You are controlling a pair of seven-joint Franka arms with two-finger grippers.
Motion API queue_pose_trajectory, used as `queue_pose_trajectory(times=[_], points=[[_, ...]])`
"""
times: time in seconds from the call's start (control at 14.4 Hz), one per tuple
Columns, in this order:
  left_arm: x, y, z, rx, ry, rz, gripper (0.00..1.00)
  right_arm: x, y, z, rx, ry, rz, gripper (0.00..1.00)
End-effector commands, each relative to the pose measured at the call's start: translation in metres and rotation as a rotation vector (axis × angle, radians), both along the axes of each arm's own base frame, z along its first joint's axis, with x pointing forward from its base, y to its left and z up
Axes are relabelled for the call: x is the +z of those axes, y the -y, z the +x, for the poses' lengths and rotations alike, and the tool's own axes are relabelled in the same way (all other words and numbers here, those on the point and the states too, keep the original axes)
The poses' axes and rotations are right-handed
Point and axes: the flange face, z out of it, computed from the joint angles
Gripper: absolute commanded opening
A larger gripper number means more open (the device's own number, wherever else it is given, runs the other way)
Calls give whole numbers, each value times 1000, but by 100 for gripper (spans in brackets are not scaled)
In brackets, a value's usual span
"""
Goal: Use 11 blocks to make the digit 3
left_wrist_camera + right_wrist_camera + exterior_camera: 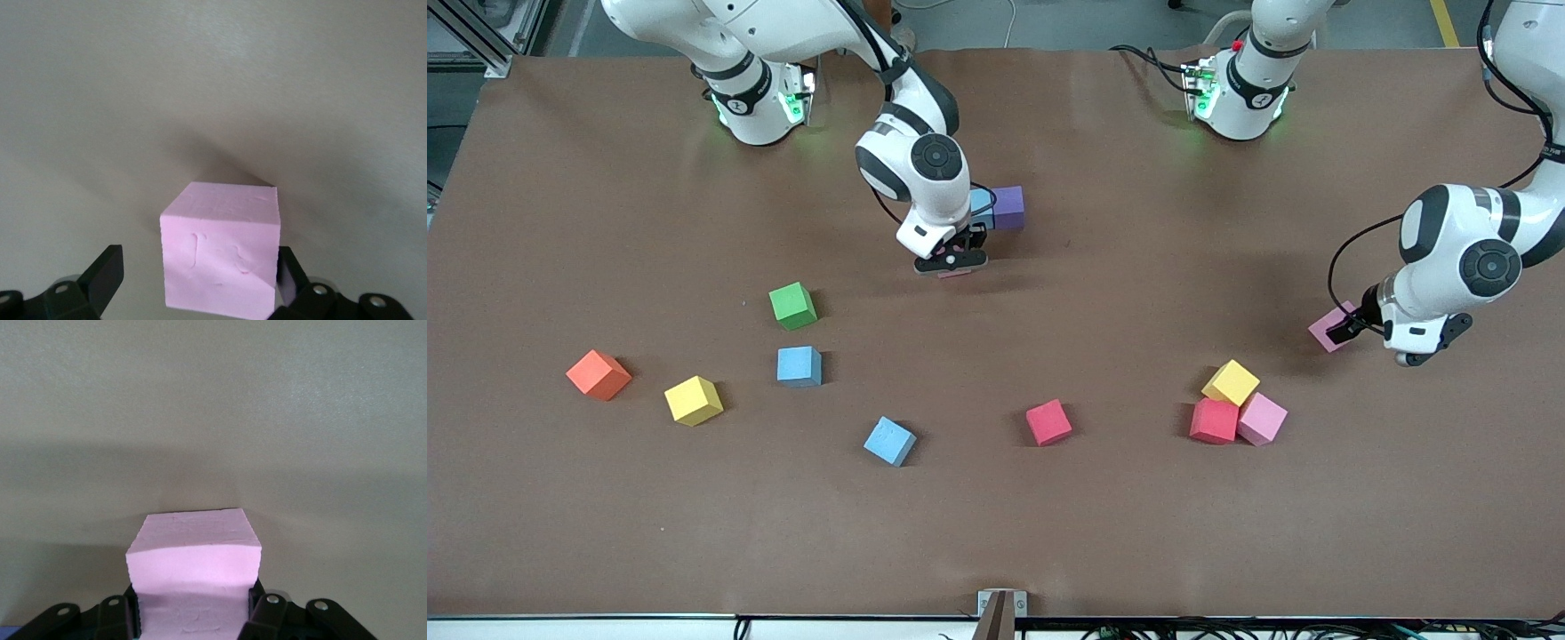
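My right gripper (953, 263) (193, 613) is shut on a pink block (959, 273) (195, 557), low over the table beside a light blue block (983, 212) and a purple block (1009, 207) that touch each other. At the left arm's end of the table, my left gripper (1344, 330) (199, 280) stands open around another pink block (1323, 331) (223, 247). That block rests on the table, close against one finger, with a gap to the other.
Loose blocks lie nearer the front camera: green (792, 305), light blue (799, 365), yellow (693, 400), light blue (889, 441), red (1048, 421). A yellow (1231, 382), a red (1214, 420) and a pink (1262, 419) block cluster together. An orange cube (599, 374) sits toward the right arm's end.
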Motion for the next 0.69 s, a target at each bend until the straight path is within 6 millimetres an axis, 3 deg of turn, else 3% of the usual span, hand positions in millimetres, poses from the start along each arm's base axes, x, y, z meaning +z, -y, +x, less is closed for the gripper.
queue_pose_trajectory(times=[0.0,0.14,0.28,0.42,0.62], points=[[4,-2,-5,-5,46,5,100,4,4,-9,5,-1,11,40],[0,-1,-2,28,69,-11,100,5,2,-11,9,0,10,40],[-2,1,0,71,91,-21,90,5,1,-12,12,-1,9,40],[-3,3,1,117,107,-24,72,5,2,-12,13,-3,7,40],[-1,3,3,194,113,-22,34,3,3,-12,13,-9,0,40]])
